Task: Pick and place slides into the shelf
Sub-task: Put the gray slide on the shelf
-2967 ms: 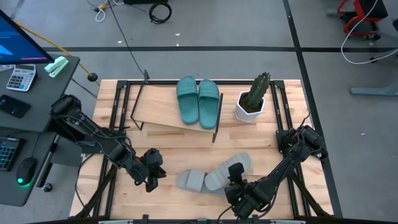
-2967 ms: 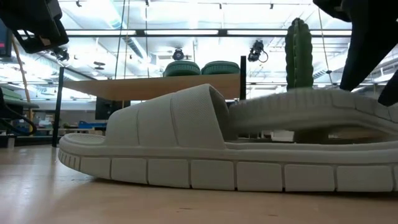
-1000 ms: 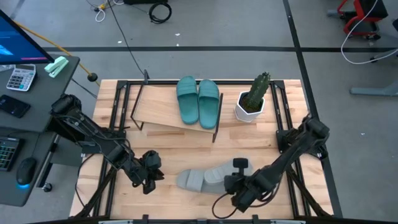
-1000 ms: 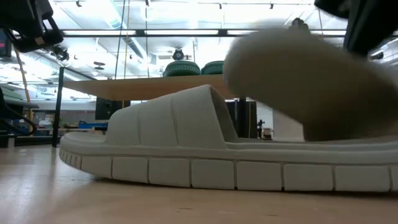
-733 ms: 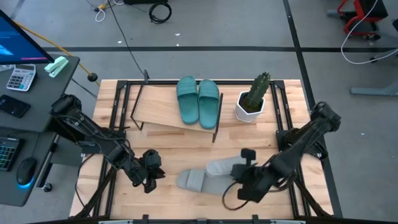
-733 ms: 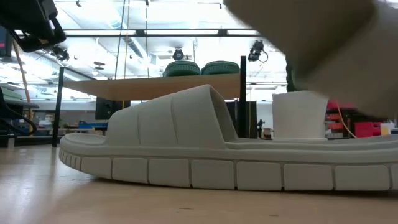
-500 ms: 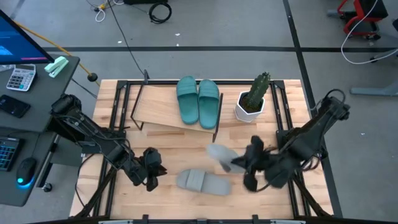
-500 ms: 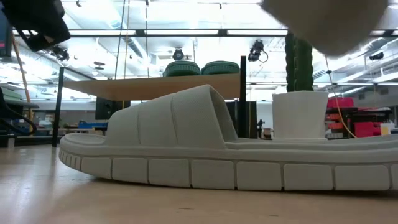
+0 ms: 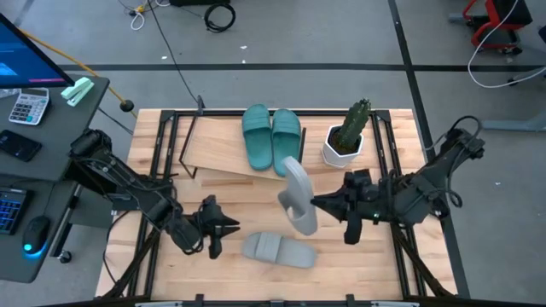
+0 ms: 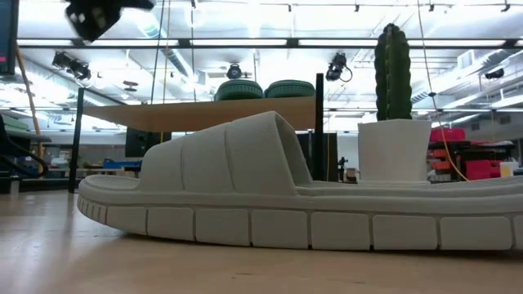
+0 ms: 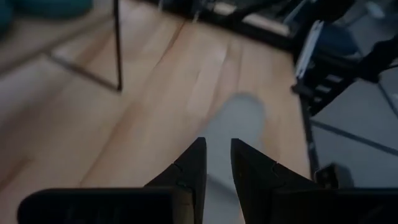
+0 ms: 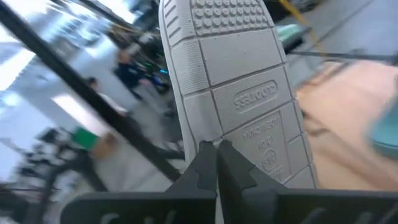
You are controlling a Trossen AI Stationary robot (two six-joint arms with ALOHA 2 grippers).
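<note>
Two teal slides lie side by side, soles down, on the shelf's plank top at the far side; they also show in the low view. One grey slide lies sole down on the table near the front edge and fills the low view. My right gripper is shut on the second grey slide, which is held in the air in front of the shelf. My left gripper hovers left of the lying slide, fingers a little apart and empty. My right gripper holds the grey slide near its lower end, fingers level, coming from the table's right. The shut fingers hide the exact place of contact. The slide is lifted clear and stands almost on end, its ribbed sole toward the wrist camera.
A cactus in a white pot stands on the table right of the shelf, close to the right arm. The shelf's left half is bare plank. Black frame rails run along the table's left and right edges.
My right gripper has lifted the grey slide off the other one and carried it up and toward the shelf, turning it from lying flat to almost on end. The other grey slide has stayed on the table. My left gripper has turned its fingers toward the table's right.
</note>
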